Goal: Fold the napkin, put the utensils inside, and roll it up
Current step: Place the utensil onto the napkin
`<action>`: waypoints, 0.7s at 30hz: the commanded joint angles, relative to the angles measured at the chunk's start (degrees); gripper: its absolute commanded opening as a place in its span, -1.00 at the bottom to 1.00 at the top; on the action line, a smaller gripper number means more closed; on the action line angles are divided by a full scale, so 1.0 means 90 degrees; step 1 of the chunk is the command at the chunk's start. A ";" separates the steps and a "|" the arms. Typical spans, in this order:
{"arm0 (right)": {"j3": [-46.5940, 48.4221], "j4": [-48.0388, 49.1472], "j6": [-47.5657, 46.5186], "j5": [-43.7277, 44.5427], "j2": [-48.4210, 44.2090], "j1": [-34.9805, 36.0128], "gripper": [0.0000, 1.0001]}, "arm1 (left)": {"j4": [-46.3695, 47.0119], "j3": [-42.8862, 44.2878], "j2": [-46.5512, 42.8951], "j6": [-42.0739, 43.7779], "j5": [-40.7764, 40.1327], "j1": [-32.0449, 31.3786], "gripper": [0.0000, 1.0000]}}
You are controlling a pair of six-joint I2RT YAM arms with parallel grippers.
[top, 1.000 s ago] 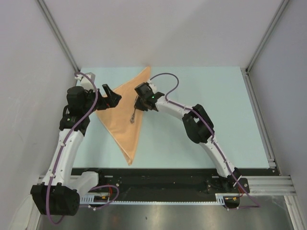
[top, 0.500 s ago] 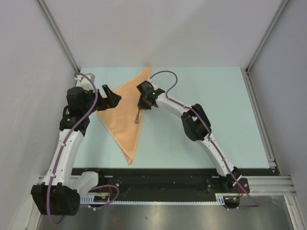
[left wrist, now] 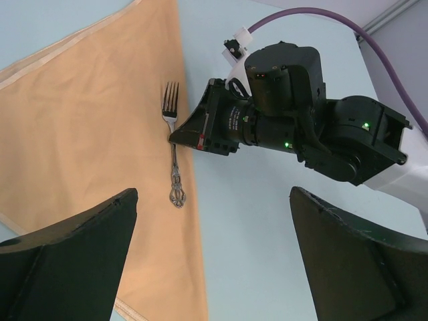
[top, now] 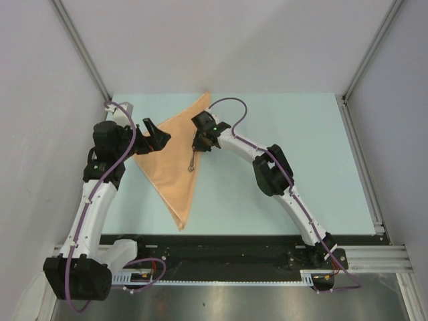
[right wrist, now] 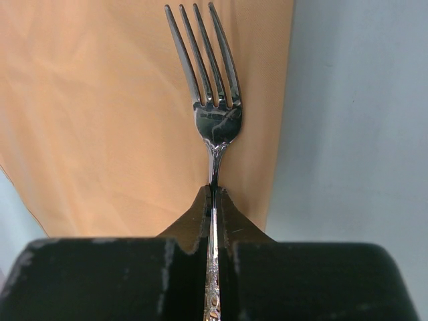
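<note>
The peach-orange napkin (top: 170, 164) lies folded into a long triangle on the pale blue table; it also shows in the left wrist view (left wrist: 87, 127) and the right wrist view (right wrist: 100, 114). My right gripper (top: 195, 148) is shut on the handle of the small silver fork (top: 192, 162), holding it over the napkin's right edge. In the right wrist view the fingertips (right wrist: 214, 197) pinch the handle and the fork's tines (right wrist: 212, 80) point away. The left wrist view shows the fork (left wrist: 172, 150) and the right gripper (left wrist: 186, 137). My left gripper (top: 159, 138) is open and empty at the napkin's left side.
The pale blue table (top: 287, 154) is walled by grey panels at the back and both sides. A metal rail (top: 361, 160) runs along its right edge. The napkin's near tip reaches close to the table's front edge (top: 179, 226).
My right gripper has shifted slightly right and away with the fork, which now hangs straighter along the napkin's right edge. The left arm has hardly moved.
</note>
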 commanded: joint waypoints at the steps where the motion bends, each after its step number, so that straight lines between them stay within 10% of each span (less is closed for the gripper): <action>1: 0.0263 -0.0057 0.0089 -0.0036 0.0264 0.0004 -1.00 | 0.0249 -0.0044 0.0011 -0.0091 0.0186 0.0055 0.99; 6: 0.0303 0.0069 0.0001 -0.0211 0.0313 -0.0006 -1.00 | 0.0259 -0.0044 0.0031 -0.0082 0.0205 0.0055 0.99; 10: 0.0254 0.0294 -0.0097 -0.0524 0.0128 0.0072 -0.22 | 0.0249 -0.0044 0.0060 -0.0082 0.0205 0.0055 0.99; 13: 0.0059 0.0606 -0.0243 -0.0622 -0.0282 0.0141 0.00 | 0.0249 -0.0045 0.0089 -0.0082 0.0185 0.0055 0.99; 21: -0.1684 0.0919 -0.1121 -0.0417 -0.2292 -0.0015 0.06 | 0.0240 -0.0064 0.0001 0.0006 0.0010 0.0289 0.99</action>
